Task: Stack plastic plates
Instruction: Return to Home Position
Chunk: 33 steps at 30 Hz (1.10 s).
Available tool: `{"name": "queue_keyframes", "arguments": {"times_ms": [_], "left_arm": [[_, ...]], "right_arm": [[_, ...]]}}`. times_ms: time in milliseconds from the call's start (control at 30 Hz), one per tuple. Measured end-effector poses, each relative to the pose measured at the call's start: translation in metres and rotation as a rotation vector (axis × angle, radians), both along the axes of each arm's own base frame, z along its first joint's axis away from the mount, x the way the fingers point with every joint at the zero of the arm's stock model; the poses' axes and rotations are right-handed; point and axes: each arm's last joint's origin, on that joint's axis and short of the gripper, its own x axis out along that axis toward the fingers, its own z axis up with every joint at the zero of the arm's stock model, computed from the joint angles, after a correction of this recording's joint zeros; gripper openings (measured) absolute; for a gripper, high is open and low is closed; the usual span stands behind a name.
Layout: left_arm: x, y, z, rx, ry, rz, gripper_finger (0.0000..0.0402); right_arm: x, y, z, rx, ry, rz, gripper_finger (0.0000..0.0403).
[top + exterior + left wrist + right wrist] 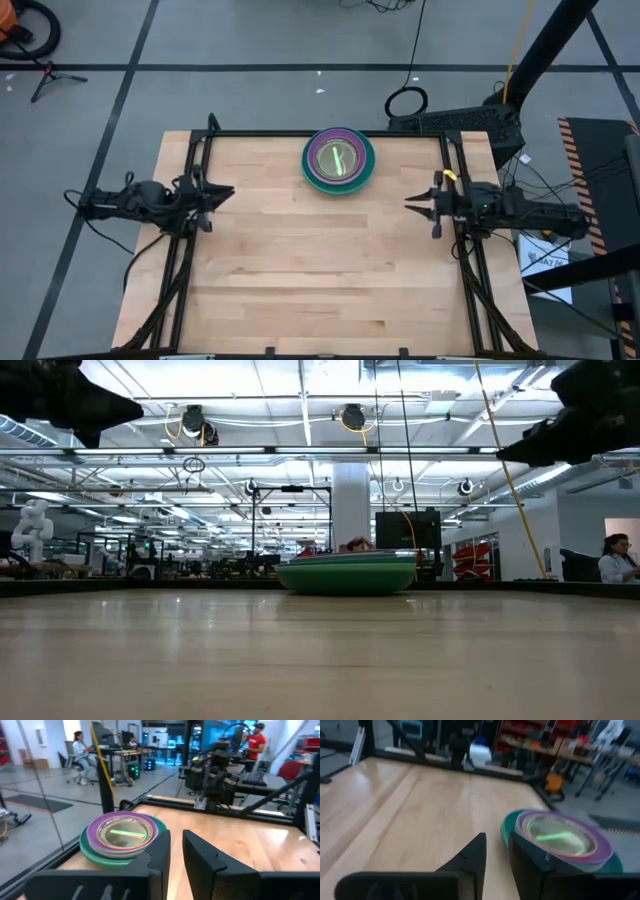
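The plastic plates [340,160] sit nested in one stack at the middle of the table's far edge, with a dark green plate at the bottom, then teal, purple and a translucent lime one on top. The bottom plate rests flat on the wood [347,574]. My left gripper [228,192] hovers over the table's left side and points right. The stack [122,837] lies ahead of it, and its fingers [176,845] stand narrowly open. My right gripper [408,202] hovers over the right side and points left, also narrowly open [497,847], with the stack [560,837] ahead.
Bare wood [320,270] stretches between the grippers and toward the near edge. A black metal frame [200,150] borders the table, and the arm mounts stand at both sides. People sit and stand in the room beyond [82,750], away from the table.
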Motion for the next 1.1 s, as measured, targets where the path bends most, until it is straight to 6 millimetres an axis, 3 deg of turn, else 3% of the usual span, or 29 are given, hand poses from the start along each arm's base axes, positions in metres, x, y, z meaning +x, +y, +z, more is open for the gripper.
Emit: {"name": "queue_keyframes", "arguments": {"times_ms": [133,400,600,1100], "left_arm": [[0.003,0.002,-0.007,-0.027,0.009,0.053,0.0058],[0.014,0.001,-0.028,-0.033,-0.010,0.068,0.0058],[0.022,0.000,-0.056,-0.072,0.021,0.068,0.0058],[0.021,0.002,-0.045,-0.130,0.002,0.123,0.0058]], "right_arm": [[-0.006,0.000,-0.005,-0.032,-0.093,0.003,0.0075],[0.005,0.000,-0.035,-0.024,-0.095,0.020,0.0075],[0.007,0.002,-0.027,-0.010,-0.213,0.093,0.0075],[0.008,0.003,-0.027,0.044,-0.214,0.102,0.0075]]}}
